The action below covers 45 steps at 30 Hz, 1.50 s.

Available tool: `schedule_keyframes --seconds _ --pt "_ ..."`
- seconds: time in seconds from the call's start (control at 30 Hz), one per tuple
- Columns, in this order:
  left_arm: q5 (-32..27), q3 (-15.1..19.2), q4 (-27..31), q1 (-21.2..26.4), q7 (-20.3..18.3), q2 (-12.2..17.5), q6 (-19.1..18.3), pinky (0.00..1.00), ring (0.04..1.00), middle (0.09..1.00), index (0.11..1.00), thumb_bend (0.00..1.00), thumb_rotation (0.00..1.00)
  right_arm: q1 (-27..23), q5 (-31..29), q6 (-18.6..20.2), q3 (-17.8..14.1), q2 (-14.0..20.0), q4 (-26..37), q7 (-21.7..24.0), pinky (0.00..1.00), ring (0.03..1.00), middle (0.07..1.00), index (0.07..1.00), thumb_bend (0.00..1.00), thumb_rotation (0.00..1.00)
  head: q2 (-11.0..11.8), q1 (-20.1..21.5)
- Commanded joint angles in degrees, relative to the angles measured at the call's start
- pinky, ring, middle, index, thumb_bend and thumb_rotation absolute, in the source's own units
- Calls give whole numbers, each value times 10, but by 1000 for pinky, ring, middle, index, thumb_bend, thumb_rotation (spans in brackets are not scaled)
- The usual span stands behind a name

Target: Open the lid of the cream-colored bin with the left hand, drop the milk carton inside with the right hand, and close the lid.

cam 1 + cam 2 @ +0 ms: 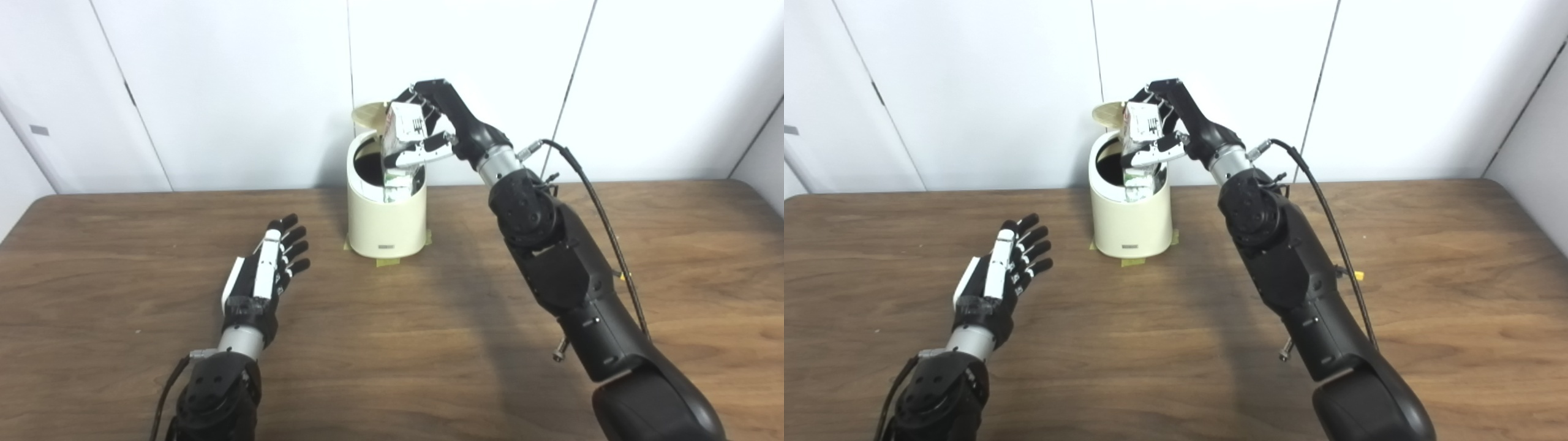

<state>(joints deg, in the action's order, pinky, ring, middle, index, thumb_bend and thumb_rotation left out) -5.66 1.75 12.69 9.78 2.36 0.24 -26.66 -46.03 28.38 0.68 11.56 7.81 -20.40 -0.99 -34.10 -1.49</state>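
Gripping the light, crushable-looking milk carton (pixel 401 144) by its sides, the right hand (pixel 438 125) holds it over the cream-colored bin (pixel 387 220), lid (pixel 369 114) up; left hand (pixel 266 272) rests unclenched, empty.

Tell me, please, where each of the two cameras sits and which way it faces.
Left eye view: on the robot's head, looking forward and down at the wooden table and white wall; both arms enter from the bottom edge.
Right eye view: beside it on the head, slightly to the right, facing the same way; the same arms show.
Shared: the cream-colored bin with its lid up, the right hand holding the milk carton over the opening, the left hand open above the table.
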Motion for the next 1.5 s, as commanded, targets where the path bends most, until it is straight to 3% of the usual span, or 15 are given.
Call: schedule_keyframes --seconds 0.0,0.43,0.9,0.93,1.0,1.07,1.1,1.13,1.2,1.3,1.47 --pt "2 2 25 15 1 -4 11 857 905 906 927 372 964 -48 -4 -27 -7 -2 5 -21 358 429 489 498 502 0 -3 0" --pt "2 9 50 7 8 -15 0 846 906 903 933 378 934 -48 8 -32 -2 8 -24 -34 365 428 489 492 503 0 -21 -10" --pt "3 5 59 1 14 -15 -2 842 907 910 941 393 926 -37 14 -40 7 5 -27 -39 362 422 490 512 502 0 -27 -11" --pt "2 5 59 1 13 -15 -2 853 909 912 942 392 926 -36 21 -35 12 8 -23 -37 418 428 494 512 511 0 -26 -10" --pt "3 4 57 3 13 -15 -2 857 908 911 940 388 927 -35 33 -23 20 12 -16 -29 484 447 506 494 519 0 -26 -10" --pt "6 4 54 4 14 -15 -2 852 906 907 936 386 924 -35 41 -4 27 16 -9 -15 578 633 654 494 523 113 -25 -9" --pt "6 4 53 5 14 -15 -2 851 906 906 935 386 923 -35 45 6 31 18 -4 -6 597 665 678 494 524 129 -24 -8" --pt "5 4 52 5 14 -15 -2 850 905 905 932 382 914 -35 47 12 33 19 -2 -1 665 723 722 585 743 166 -24 -8" --pt "5 5 52 5 15 -16 -2 849 904 904 931 375 909 -33 48 17 35 21 1 6 704 753 745 633 858 185 -23 -8" --pt "6 5 53 4 17 -17 -2 846 904 902 929 339 899 -31 47 18 35 22 4 12 714 751 739 651 898 184 -23 -8" --pt "18 -2 56 3 14 -10 -2 829 890 894 912 305 882 -29 45 20 34 24 10 21 707 734 719 645 884 167 -25 -9"
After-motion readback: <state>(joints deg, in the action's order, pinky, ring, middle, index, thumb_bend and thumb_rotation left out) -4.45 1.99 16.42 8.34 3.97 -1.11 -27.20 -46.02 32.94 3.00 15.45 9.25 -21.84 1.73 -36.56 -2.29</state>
